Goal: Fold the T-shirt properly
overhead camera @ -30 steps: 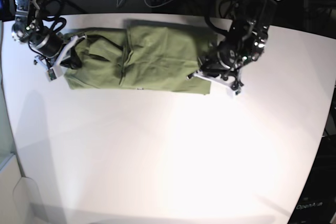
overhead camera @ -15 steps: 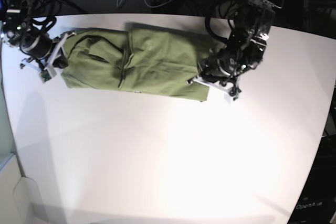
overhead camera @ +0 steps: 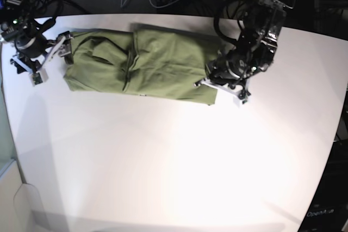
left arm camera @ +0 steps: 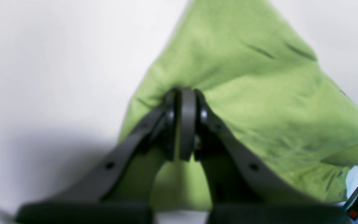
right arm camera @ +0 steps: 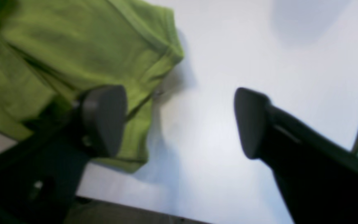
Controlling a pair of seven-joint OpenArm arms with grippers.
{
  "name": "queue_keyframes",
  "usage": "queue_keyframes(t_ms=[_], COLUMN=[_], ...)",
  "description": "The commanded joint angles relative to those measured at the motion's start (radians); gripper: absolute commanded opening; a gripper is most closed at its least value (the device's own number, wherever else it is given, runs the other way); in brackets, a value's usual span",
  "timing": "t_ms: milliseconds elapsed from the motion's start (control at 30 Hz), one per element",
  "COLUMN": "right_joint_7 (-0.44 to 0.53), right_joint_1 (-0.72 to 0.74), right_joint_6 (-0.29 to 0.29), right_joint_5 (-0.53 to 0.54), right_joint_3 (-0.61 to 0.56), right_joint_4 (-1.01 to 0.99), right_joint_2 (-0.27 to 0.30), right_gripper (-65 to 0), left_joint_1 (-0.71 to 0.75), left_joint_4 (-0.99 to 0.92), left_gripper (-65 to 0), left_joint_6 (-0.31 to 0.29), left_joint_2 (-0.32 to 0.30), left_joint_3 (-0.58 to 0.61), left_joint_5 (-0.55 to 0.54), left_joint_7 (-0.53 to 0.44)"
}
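Your T-shirt (overhead camera: 141, 63) lies as a long band across the upper table (overhead camera: 179, 167). It's soft, light, wrinkle-prone; grip hems or corners. Left claw (left arm camera: 182, 124) pinches its right end; right claw (right arm camera: 179, 121) gapes wide, empty, upper left.

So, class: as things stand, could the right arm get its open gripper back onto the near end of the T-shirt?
Probably yes. The right gripper is open beside the T-shirt, one finger over its edge, with only bare table alongside.
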Motion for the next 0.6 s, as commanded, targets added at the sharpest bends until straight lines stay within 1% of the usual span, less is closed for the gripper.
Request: queue_keyframes(t_ms=[0, 67, 200, 367, 567], right_joint_7=[0.01, -0.009, -0.009, -0.007, 0.001], right_joint_1=[0.016, 0.018, 0.024, 0.026, 0.062], right_joint_6=[0.011, 0.011, 0.011, 0.011, 0.011], right_joint_5=[0.009, 0.012, 0.012, 0.01, 0.01], right_joint_3=[0.009, 0.009, 0.009, 0.009, 0.009], right_joint_4=[0.015, -0.002, -0.014, -0.034, -0.18], right_joint_2=[0.001, -0.014, -0.057, -0.097, -0.1], right_gripper=[-5.7, -4.2, -4.1, -4.1, -4.2], left_joint_1=[0.003, 0.003, 0.003, 0.003, 0.003], left_joint_4=[0.001, 0.001, 0.001, 0.001, 0.001], left_gripper=[-62.7, -62.7, -62.7, -62.7, -62.7], left_joint_6=[0.027, 0.027, 0.027, 0.027, 0.027], left_joint_2=[-0.014, -0.014, -0.014, -0.011, -0.008], left_joint_3=[-0.003, -0.003, -0.003, -0.003, -0.003], left_joint_5=[0.028, 0.026, 0.026, 0.026, 0.026], left_joint_7=[0.01, 0.01, 0.01, 0.01, 0.013])
